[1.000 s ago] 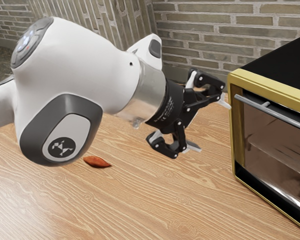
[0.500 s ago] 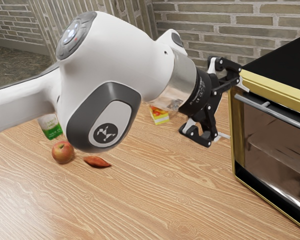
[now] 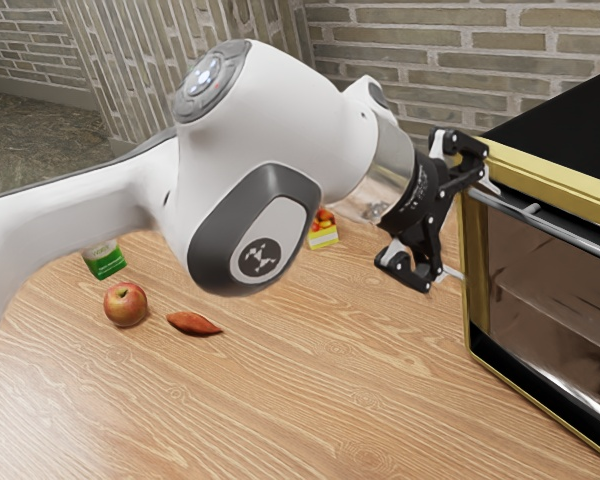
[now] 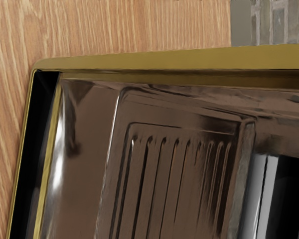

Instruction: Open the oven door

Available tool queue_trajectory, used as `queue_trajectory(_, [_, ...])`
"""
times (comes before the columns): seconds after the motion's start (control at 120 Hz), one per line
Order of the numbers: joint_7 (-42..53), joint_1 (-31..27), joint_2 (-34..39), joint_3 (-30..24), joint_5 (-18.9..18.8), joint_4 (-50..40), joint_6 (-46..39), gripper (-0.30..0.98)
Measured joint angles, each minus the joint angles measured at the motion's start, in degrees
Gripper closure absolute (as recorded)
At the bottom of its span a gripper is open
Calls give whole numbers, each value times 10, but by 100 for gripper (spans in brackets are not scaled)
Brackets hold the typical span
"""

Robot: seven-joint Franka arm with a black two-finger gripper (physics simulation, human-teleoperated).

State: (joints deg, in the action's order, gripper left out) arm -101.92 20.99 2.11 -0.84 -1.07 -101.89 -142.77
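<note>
The brown glass oven door [image 3: 540, 290] looks shut in the gold-framed black oven [image 3: 570, 130] on the wooden table [image 3: 310, 400], and the black 2-finger gripper [image 3: 472, 230] has only reached its arm-side upper corner, fingers spread, empty, leaving the grey bar handle [image 3: 580, 242] to grasp and pull.

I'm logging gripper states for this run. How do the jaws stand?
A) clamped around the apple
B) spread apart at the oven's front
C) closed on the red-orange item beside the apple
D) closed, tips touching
B: the gripper has its jaws well apart at the front of the oven.
</note>
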Motion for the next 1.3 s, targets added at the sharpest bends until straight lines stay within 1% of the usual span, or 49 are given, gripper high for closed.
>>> queue_trajectory(0.125, [12, 12, -11, 7, 5, 5, 0, 0])
queue_trajectory(0.217, [19, 5, -19, 1, 7, 15, 0, 0])
queue_trajectory(0.508, [36, 10, -34, 7, 8, 23, 0, 0])
queue_trajectory(0.617, [40, 11, -44, 8, 22, 20, -1, 0])
queue_trajectory(0.7, [44, 11, -35, 9, 31, 9, -1, 0])
queue_trajectory(0.808, [47, 8, -11, 5, 42, -22, 0, 0])
queue_trajectory(0.933, [51, 11, 39, 6, 56, -95, -1, 0])
queue_trajectory(1.0, [54, 10, 71, 7, 50, -136, -3, 0])
queue_trajectory(1.05, [56, 2, 102, 7, 33, -172, -6, 0])
queue_trajectory(1.192, [58, -26, 183, 5, 22, -261, -14, 0])
queue_trajectory(1.225, [58, -42, 206, -5, 21, -285, -16, 0])
queue_trajectory(1.258, [58, -68, 232, -20, 27, -308, -18, 0])
queue_trajectory(1.3, [58, -119, 279, -52, 37, -345, -19, 0])
